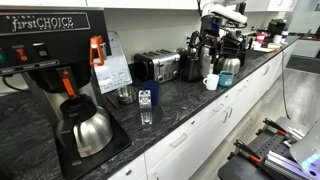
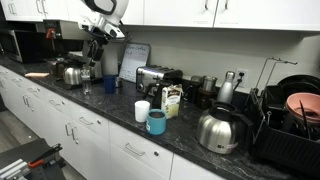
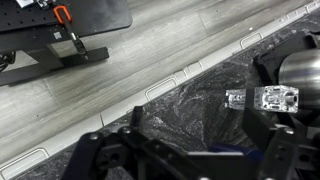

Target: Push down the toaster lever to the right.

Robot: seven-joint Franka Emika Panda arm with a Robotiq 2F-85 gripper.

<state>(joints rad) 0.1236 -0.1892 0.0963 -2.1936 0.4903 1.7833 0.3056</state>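
The silver and black toaster [image 1: 157, 66] stands on the dark stone counter against the wall, and it shows in both exterior views [image 2: 156, 77]. Its levers are visible on its front. My gripper [image 1: 204, 52] hangs above the counter well to one side of the toaster, near a silver kettle [image 1: 229, 67], and it shows in both exterior views [image 2: 95, 52]. In the wrist view the gripper [image 3: 190, 150] is open and empty, with dark counter between the fingers. The toaster is out of the wrist view.
A coffee machine [image 1: 50, 55] with a steel carafe [image 1: 88, 130], a glass [image 1: 147, 108] and a white mug [image 1: 211, 82] stand on the counter. A white cup [image 2: 142, 110], a teal cup [image 2: 157, 122], a kettle [image 2: 218, 130] and a dish rack [image 2: 290, 120] stand past the toaster.
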